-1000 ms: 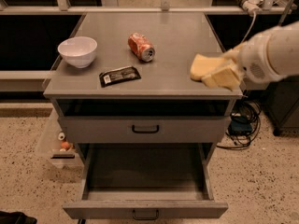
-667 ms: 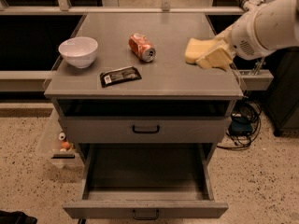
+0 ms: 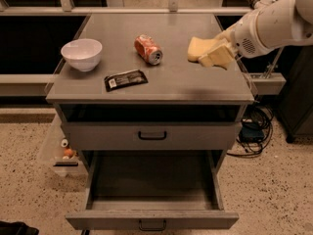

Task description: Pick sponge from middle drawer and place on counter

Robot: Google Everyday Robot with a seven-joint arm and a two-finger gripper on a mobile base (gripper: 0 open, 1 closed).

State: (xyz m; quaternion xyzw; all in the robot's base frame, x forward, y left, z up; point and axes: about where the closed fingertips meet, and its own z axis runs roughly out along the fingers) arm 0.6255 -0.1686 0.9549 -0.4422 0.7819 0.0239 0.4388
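Note:
The pale-yellow sponge (image 3: 199, 48) is held in my gripper (image 3: 214, 56) just above the right side of the counter (image 3: 195, 84). The gripper is shut on the sponge and comes in from the right on a white arm. I cannot tell whether the sponge touches the counter top. The middle drawer (image 3: 151, 220) is pulled fully open at the bottom of the view. Its dark inside shows nothing in it.
On the counter stand a white bowl (image 3: 81, 54) at the left, a soda can (image 3: 148, 49) lying on its side in the middle, and a black packet (image 3: 125, 80) near the front. The drawer front above (image 3: 151, 135) is closed. Cables (image 3: 252, 129) lie on the floor at the right.
My gripper has carried the sponge to the left and farther back over the counter. The drawer and the other things have not moved.

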